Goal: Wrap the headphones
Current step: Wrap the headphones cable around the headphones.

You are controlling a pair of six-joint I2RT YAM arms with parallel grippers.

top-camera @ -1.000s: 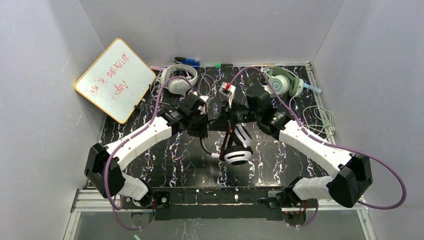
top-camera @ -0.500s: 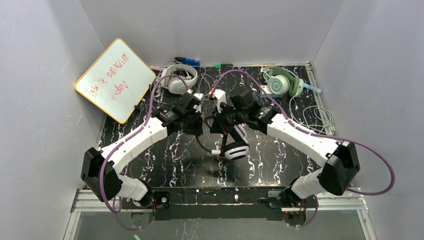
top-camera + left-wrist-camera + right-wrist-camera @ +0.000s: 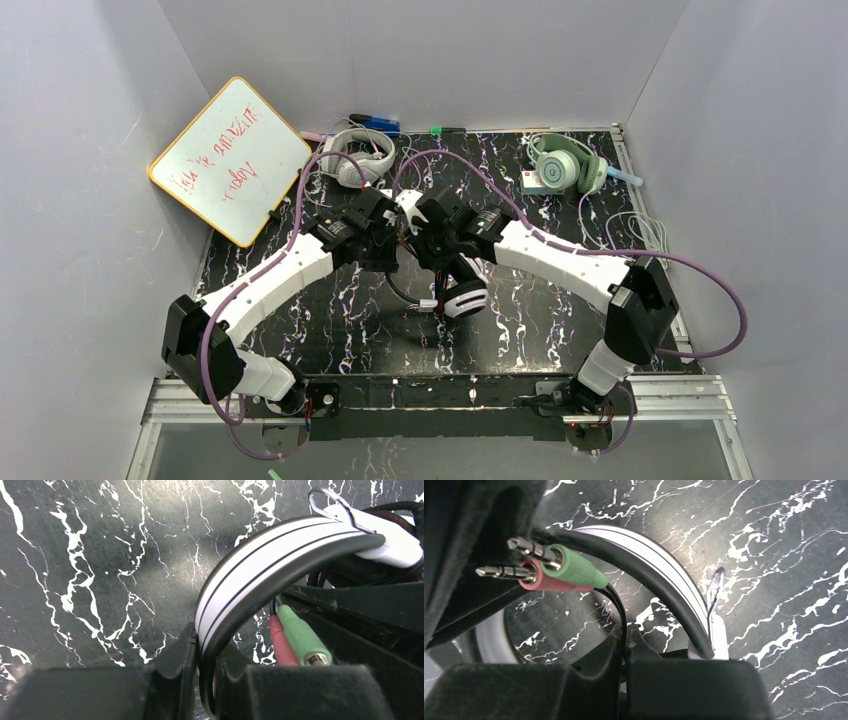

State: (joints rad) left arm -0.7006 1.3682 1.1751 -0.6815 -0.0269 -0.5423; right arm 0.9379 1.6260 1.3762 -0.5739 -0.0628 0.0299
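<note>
The black-and-white headset (image 3: 462, 295) hangs above the table's middle between both arms. My left gripper (image 3: 207, 650) is shut on its striped headband (image 3: 260, 555). My right gripper (image 3: 624, 640) is shut on its thin black cable (image 3: 621, 615), just below the red and green jack plugs (image 3: 559, 572), which also show in the left wrist view (image 3: 295, 637). The two grippers meet over the headband in the top view, left (image 3: 385, 245) and right (image 3: 432, 243). The grey-white headset (image 3: 355, 160) lies at the back left. The mint-green headset (image 3: 566, 168) lies at the back right with its pale cable (image 3: 632, 232).
A whiteboard (image 3: 232, 158) with red writing leans in the back left corner. Markers (image 3: 375, 124) lie along the back wall. A small white and red box (image 3: 532, 181) sits by the green headset. Grey walls close in three sides.
My right gripper has come down and turned with the cable and plugs, staying beside my left gripper. The headset's earcup has shifted slightly left. My left arm has barely moved.
</note>
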